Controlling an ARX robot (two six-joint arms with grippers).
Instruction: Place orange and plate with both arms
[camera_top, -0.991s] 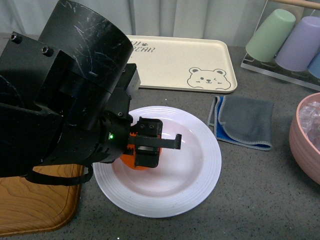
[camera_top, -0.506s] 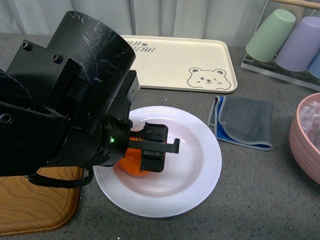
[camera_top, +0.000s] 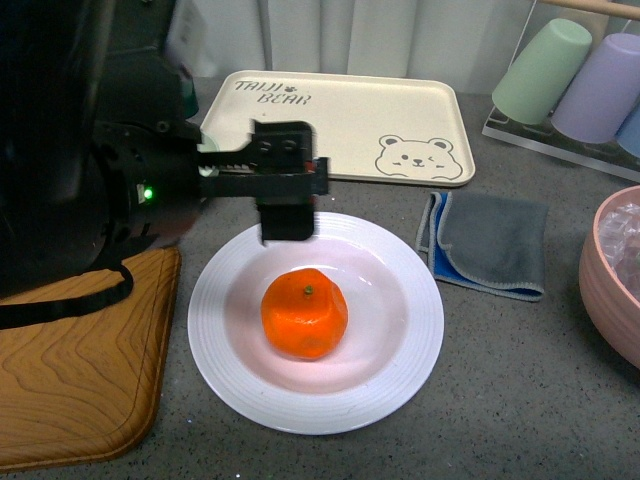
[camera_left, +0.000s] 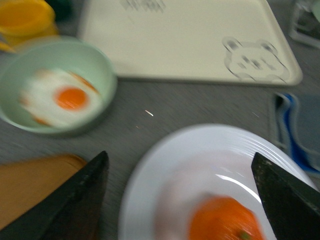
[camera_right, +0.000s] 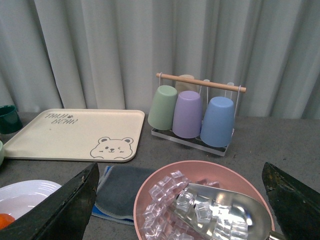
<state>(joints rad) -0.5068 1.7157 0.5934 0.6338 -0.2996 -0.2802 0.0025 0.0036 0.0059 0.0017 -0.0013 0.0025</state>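
Orange (camera_top: 305, 313) sits mid-well of the plate (camera_top: 420, 335), stem spot up, nothing gripping it; the deep well prob. keeps its dimpled, slightly squashed body from rolling. Front view: left gripper (camera_top: 288, 195), black and boxy, hangs above the plate's far rim, holding nothing. Plate is glossy white, round, w/ faint ridges on its wide rim, lying btwn a wood-grain board (camera_top: 80, 370) and a folded grey cloth (camera_top: 490, 245), w/ a matte cream bear tray (camera_top: 350, 120) behind. Left wrist view, blurred: jaws spread wide, orange and plate below, a green bowl (camera_left: 107, 75) w/ a fried egg (camera_left: 62, 97) nearby. Right wrist view: right gripper (camera_right: 180, 167) is likewise spread wide and empty, facing a pink bowl (camera_right: 142, 192) of clear ice cubes.
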